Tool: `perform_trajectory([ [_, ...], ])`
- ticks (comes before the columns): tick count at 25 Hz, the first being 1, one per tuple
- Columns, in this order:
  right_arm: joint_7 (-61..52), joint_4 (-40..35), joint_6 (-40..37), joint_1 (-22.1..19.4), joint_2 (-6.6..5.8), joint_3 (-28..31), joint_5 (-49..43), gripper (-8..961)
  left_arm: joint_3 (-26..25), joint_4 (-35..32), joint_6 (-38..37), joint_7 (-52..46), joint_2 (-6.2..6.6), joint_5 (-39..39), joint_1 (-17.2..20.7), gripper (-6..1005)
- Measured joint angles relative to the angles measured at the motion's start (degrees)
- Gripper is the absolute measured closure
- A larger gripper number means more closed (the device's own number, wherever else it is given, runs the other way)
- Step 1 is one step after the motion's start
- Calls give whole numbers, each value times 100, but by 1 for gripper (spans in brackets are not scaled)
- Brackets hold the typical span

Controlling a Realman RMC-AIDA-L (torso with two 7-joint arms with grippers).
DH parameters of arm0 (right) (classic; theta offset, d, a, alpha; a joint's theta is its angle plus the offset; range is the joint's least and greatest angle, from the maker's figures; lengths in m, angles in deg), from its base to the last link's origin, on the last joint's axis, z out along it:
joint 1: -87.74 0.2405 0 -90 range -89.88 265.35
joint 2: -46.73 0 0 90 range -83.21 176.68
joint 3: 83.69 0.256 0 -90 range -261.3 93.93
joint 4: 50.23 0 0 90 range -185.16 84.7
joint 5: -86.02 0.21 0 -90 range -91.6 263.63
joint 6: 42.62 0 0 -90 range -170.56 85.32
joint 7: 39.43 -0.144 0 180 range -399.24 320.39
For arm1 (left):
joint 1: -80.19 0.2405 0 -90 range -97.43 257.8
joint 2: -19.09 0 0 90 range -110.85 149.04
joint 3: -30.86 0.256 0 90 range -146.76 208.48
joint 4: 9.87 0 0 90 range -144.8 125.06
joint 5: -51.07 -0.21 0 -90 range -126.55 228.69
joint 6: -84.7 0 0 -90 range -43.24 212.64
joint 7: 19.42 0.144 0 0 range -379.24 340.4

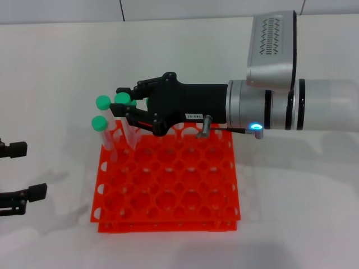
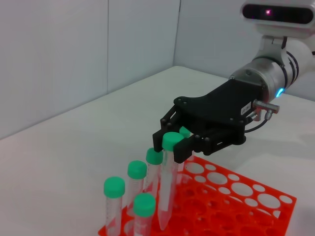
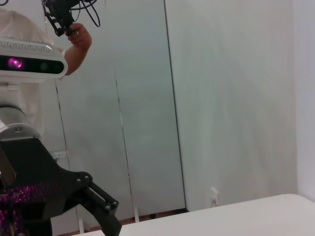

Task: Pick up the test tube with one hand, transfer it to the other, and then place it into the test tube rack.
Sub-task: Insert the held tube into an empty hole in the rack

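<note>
The right claw [image 1: 124, 106] is gripping the test tube [image 2: 166, 184] by its green cap, holding it upright over the orange rack [image 1: 168, 188], where other capped tubes are standing. Its small white label [image 1: 193, 116] is too small to read. The left claw [image 1: 22, 176] is waiting open beside the rack.

The right gripper [image 1: 128, 106] reaches leftward on its silver-white arm [image 1: 280, 112], held level with wrist straight, its black fingers [image 2: 170, 142] closed on a test tube. The left gripper [image 1: 17, 176] sits low at the left edge, fingers parted.
</note>
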Motion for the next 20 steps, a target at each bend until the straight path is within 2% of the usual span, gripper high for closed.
perform_trajectory([
  [20,256,56,60,-21,12,-113,4,688,6,135,9,58,0,-94,-92,106],
])
